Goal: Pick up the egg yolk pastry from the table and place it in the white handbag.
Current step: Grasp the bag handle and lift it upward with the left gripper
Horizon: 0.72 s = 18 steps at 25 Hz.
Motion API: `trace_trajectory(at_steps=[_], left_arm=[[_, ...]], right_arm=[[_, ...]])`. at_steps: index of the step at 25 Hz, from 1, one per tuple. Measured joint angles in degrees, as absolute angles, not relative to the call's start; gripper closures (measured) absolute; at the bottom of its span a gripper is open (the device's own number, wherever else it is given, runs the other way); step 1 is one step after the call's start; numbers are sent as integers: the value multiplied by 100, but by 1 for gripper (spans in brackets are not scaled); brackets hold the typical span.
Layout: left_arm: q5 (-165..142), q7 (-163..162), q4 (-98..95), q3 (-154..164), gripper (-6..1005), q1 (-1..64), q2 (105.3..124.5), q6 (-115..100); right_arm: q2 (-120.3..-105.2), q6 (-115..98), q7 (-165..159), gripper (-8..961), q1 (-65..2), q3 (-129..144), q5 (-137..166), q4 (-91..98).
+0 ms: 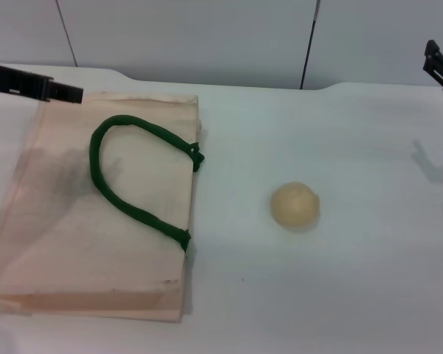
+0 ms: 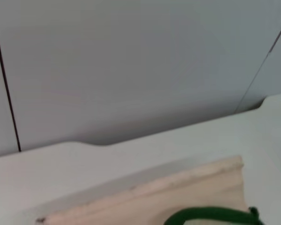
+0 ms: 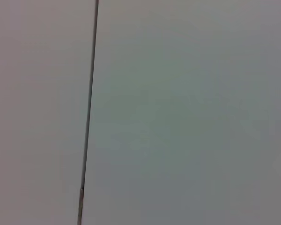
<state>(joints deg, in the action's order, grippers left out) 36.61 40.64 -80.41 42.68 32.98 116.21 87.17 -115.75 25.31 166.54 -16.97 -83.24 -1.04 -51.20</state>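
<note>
The egg yolk pastry (image 1: 295, 206), a small pale-yellow ball, sits on the white table right of centre in the head view. The white handbag (image 1: 74, 228) lies flat on the left, pale cream-peach, with a dark green loop handle (image 1: 129, 184) on top. Its far edge (image 2: 178, 190) and a bit of the green handle (image 2: 210, 215) show in the left wrist view. My left gripper (image 1: 40, 86) hovers over the bag's far left corner. My right gripper (image 1: 441, 68) is raised at the far right edge, well away from the pastry. The right wrist view shows only wall.
The white table (image 1: 354, 295) stretches around the pastry and ends at a grey panelled wall (image 1: 207, 37) with dark seams. A notch in the table's far edge (image 1: 310, 87) lies behind the pastry.
</note>
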Motion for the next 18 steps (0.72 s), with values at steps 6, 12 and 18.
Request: trace_trajectory(at_steps=[6,12,18], left_arm=[[3348,4134,-7559,4268,462,3467,11609,8530],[3052,4188,-7020,4264,462,3676,11567,8255],[2878,4243,-6636,4312,462,3794,11566,8020]], right_arm=[[-11581,2532,16655,114,-1697,-8303,-100,-5120],[-11584,2532,16648,115,-1697,-8299,-111,-5129],[-11584,2532,16642,115,-1672,-8282,-123,-5190]])
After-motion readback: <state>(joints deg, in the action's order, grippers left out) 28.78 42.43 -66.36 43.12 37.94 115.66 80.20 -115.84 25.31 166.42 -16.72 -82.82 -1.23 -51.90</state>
